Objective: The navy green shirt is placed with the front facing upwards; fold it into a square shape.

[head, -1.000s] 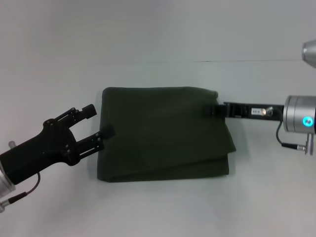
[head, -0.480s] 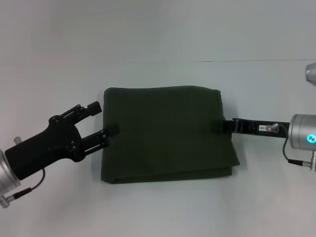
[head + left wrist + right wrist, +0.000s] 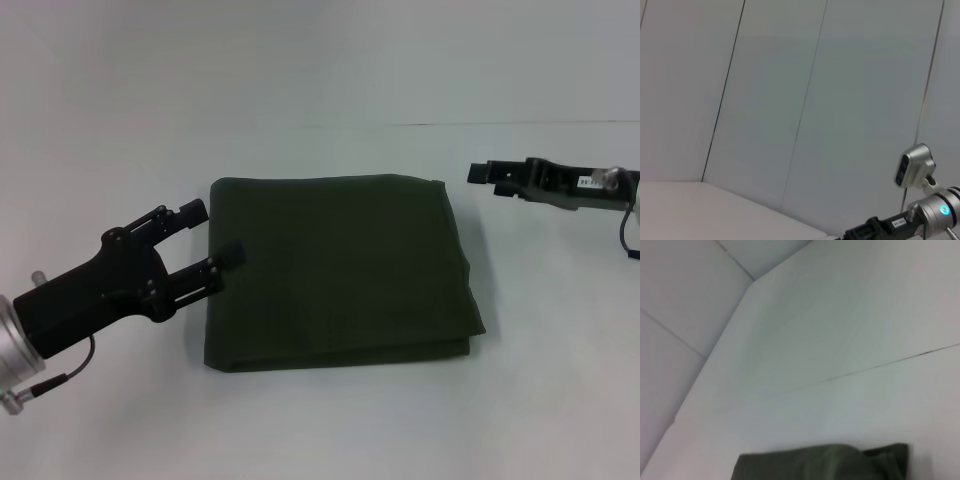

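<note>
Head view shows the left gripper [image 3: 212,240] at the left of the frame, its two black fingers spread apart, the nearer fingertip [image 3: 230,254] lying over the left edge of the navy green shirt [image 3: 340,270] and the farther fingertip just outside that edge; nothing is pinched between them. Its black body runs back down to the lower left corner, where a silver wrist section and a thin cable show. The shirt lies flat in the middle of the frame on the white desk [image 3: 320,430], folded into a roughly square dark green block with plain cloth on top; stacked layers show along its lower and right edges. The right gripper [image 3: 483,173] sits at the upper right of the frame, clear of the shirt's upper right corner and partly open, with nothing between its fingers. In the left wrist view the right arm [image 3: 900,225] appears low at the right of the frame against a pale panelled wall [image 3: 790,100]. In the right wrist view a strip of the shirt [image 3: 825,465] shows at the bottom centre, on the desk.
</note>
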Robot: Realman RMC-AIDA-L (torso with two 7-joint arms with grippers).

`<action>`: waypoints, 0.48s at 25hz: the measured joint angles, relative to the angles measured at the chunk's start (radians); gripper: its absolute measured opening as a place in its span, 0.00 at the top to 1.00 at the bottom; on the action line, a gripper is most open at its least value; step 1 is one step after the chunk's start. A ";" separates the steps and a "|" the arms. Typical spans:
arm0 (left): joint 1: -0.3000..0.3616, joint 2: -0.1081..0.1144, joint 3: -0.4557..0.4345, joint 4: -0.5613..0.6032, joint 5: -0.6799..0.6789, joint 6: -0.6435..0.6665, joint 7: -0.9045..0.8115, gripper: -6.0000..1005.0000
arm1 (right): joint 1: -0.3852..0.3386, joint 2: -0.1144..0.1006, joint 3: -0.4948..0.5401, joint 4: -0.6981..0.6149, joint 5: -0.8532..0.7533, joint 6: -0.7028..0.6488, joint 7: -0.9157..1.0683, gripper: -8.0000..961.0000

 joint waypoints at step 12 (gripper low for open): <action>-0.008 -0.002 0.000 0.000 -0.001 -0.011 0.014 0.21 | 0.050 0.049 -0.011 0.052 -0.025 0.035 0.074 0.16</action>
